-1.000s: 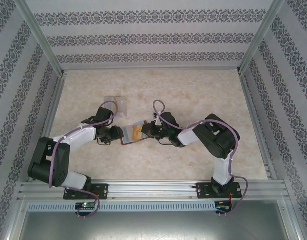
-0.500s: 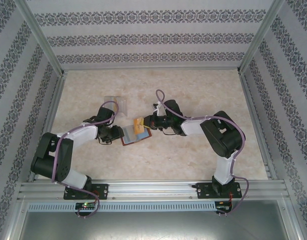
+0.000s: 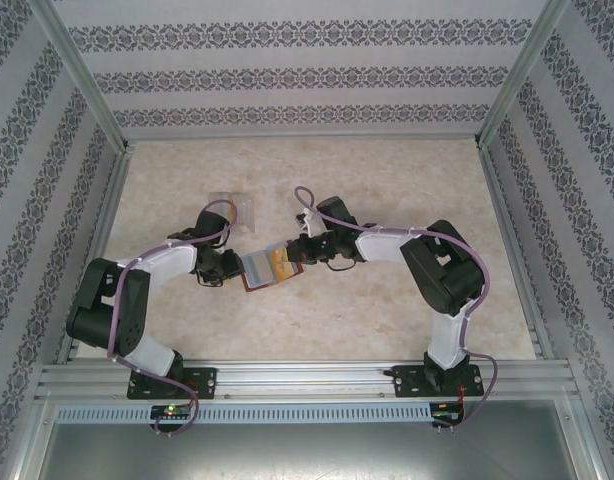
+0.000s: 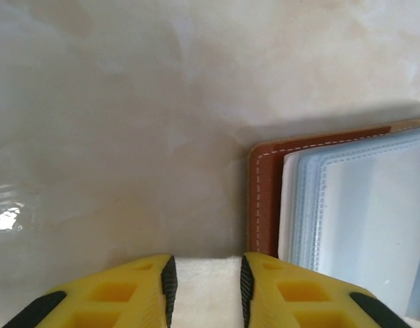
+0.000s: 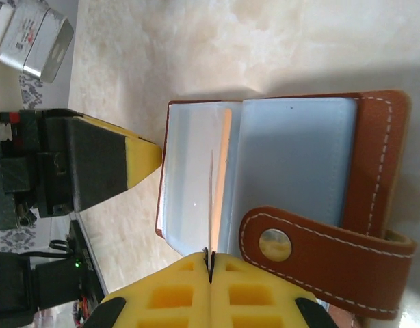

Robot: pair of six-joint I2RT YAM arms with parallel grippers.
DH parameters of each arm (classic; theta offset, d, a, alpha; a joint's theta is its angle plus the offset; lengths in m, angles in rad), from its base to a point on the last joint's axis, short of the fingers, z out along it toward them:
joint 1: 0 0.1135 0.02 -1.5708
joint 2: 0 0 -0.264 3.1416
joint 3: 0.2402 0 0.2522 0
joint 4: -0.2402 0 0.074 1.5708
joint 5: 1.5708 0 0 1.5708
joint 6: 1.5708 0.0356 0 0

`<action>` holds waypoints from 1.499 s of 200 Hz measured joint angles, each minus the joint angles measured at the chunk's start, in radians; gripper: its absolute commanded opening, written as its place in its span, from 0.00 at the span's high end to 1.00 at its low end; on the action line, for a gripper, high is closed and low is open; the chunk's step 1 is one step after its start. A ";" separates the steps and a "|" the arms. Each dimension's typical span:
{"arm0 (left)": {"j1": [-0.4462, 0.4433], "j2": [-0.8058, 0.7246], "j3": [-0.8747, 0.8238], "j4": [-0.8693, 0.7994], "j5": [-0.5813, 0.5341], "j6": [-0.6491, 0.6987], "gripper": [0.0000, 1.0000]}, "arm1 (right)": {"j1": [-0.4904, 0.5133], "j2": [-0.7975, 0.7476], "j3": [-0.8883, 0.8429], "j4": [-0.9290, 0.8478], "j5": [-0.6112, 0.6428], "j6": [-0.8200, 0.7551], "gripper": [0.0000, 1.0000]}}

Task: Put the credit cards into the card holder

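The card holder (image 3: 259,270) lies open on the table, reddish-brown leather with greyish-blue pockets (image 5: 292,157) and a snap tab (image 5: 319,240). My right gripper (image 3: 293,254) (image 5: 211,257) is shut on a thin orange-tan credit card (image 3: 278,262), seen edge-on (image 5: 211,198), with its far end among the holder's pocket leaves. My left gripper (image 3: 230,268) (image 4: 206,263) sits low at the holder's left edge (image 4: 263,198), jaws a little apart, the right finger (image 4: 292,287) over the leather rim. Nothing of the holder is between them. A clear plastic piece lies beyond the left gripper.
Metal frame rails (image 3: 97,230) and patterned walls (image 3: 307,75) close in the table on three sides. Bare marbled tabletop (image 3: 387,180) stretches behind and to the right of the holder. The arm bases (image 3: 307,380) stand at the near edge.
My right gripper has turned and barely shifted, still holding the orange card. The left gripper's jaws have narrowed beside the holder's edge.
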 measured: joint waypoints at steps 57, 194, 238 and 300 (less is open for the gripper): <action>0.000 0.011 0.013 -0.016 -0.001 0.007 0.71 | 0.000 0.071 0.031 0.017 -0.006 -0.004 1.00; 0.007 0.109 0.134 -0.159 -0.004 0.043 0.75 | -0.016 0.157 0.036 0.146 -0.093 0.090 1.00; 0.007 0.120 0.148 -0.177 -0.004 0.053 0.75 | -0.018 0.177 0.043 0.187 -0.126 0.134 1.00; 0.007 0.118 0.149 -0.179 -0.005 0.056 0.76 | -0.021 0.182 0.055 0.218 -0.145 0.182 1.00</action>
